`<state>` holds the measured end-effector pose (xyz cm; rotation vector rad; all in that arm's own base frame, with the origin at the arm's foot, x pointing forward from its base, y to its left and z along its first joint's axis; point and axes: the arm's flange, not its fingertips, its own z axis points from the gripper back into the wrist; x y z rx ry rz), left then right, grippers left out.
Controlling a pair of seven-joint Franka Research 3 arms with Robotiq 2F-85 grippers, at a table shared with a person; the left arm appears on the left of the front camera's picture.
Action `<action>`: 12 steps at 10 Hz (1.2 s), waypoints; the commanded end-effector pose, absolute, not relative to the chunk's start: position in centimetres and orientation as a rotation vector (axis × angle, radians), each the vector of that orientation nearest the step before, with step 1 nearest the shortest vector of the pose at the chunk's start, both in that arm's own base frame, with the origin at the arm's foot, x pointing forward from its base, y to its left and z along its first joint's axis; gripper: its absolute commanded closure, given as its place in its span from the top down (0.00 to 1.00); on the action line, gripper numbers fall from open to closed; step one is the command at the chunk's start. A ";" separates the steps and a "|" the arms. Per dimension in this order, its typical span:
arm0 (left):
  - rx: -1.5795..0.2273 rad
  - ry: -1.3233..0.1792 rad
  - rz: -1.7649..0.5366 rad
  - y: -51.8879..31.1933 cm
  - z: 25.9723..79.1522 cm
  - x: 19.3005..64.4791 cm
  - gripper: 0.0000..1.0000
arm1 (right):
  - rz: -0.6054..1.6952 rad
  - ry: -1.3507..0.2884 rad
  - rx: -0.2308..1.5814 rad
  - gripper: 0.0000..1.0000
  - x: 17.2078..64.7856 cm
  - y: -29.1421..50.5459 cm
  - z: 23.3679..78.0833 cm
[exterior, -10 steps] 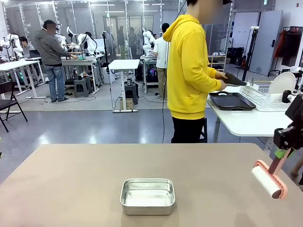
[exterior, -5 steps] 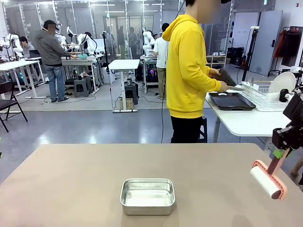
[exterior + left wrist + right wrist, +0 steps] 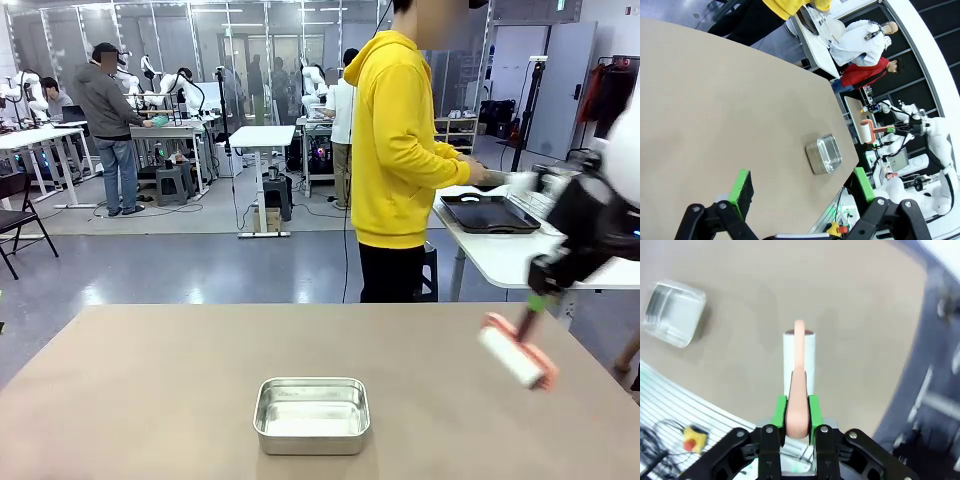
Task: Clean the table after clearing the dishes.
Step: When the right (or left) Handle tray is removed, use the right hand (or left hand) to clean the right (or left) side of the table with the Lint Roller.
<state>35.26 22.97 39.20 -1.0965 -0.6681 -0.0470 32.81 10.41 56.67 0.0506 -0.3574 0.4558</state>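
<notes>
Dishes cleared: table (image 3: pixel 150 390) top bare across lower frame except steel pan (image 3: pixel 311 414) at lower centre. Tray (image 3: pixel 490 213) sits on white side table, mid right, beside person in yellow (image 3: pixel 400 150). Right gripper (image 3: pixel 797 412) clamped on pink handle of lint roller (image 3: pixel 515 352); roller hangs above table's right edge, not touching as far as I can tell. Left gripper (image 3: pixel 802 185) wide, empty, over table. Judgement: rolling not begun, whole surface left, pan in the way.

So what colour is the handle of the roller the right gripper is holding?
Salmon pink on the lint roller, with a white roll; clearest in the right wrist view.
</notes>
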 end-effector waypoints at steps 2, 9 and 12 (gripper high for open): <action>-1.090 -0.680 -0.040 23.0 39.3 35.1 1.00 | 0.879 -0.386 0.214 0.22 34.8 22.1 58.8; -1.090 -0.680 -0.040 23.0 39.3 35.1 1.00 | 1.536 -0.226 -0.005 0.22 35.9 41.7 55.1; -1.090 -0.680 -0.040 23.0 39.3 35.1 1.00 | 1.588 -0.167 0.023 0.22 36.5 42.3 53.1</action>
